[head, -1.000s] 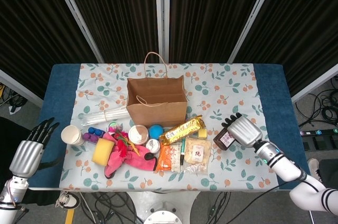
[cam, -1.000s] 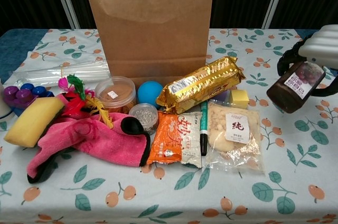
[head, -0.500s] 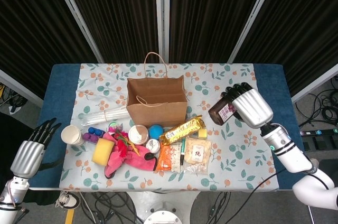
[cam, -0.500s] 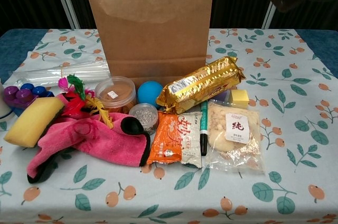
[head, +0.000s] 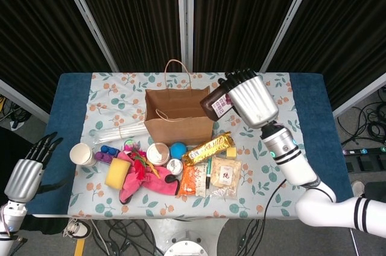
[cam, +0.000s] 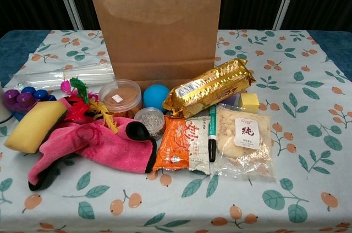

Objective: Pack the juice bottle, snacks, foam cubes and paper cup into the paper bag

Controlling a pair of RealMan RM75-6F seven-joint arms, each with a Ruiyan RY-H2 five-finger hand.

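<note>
Beside the paper bag [head: 178, 114] rim — juice bottle [head: 217, 104] under curled fingers [head: 240, 76].

Both hands are seen to be built with a ribbed silver shell over the back and black fingers. The right hand [head: 250, 100] is carried on a silver and white wrist ringed with black bands and a small green light; the left hand [head: 25, 174] tapers to a white wrist.

Overhead head view; low, close chest view
</note>
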